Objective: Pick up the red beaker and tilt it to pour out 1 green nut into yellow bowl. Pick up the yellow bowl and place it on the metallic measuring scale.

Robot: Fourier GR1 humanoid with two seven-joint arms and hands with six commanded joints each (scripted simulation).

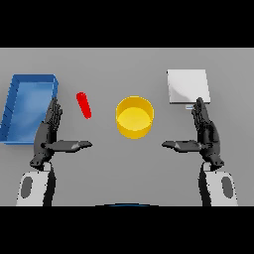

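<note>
Nearest to us, both arms come up from the lower edge of the grey bench (124, 163), white and grey forearms ending in dark hands. We see the left hand (48, 139) low on the left side, its fingers (53, 113) stretched straight and pointing away from us, thumb spread out toward the middle; it is released and grasps nothing. We see the right hand (206, 139) mirrored low on the right side, its fingers (200, 111) likewise straight and relaxed, thumb reaching inward, nothing in its grip. Both hands are apart from every object on the bench. Further out, between the two hands and a little beyond them, stands the yellow bowl (134, 117), upright with its round mouth facing up; we can make out only yellow inside it. Left of the bowl and just beyond the left hand's fingertips we see the red beaker (84, 104), showing as a narrow red shape slanted on the bench, clear of the bowl and of the hand. Farther left a blue tray (15, 111) sits by the bench's left side, its near edge beside the left hand. Farthest on the right, beyond the right hand, lies the metallic measuring scale (187, 87), a pale square plate, well apart from the bowl
</note>
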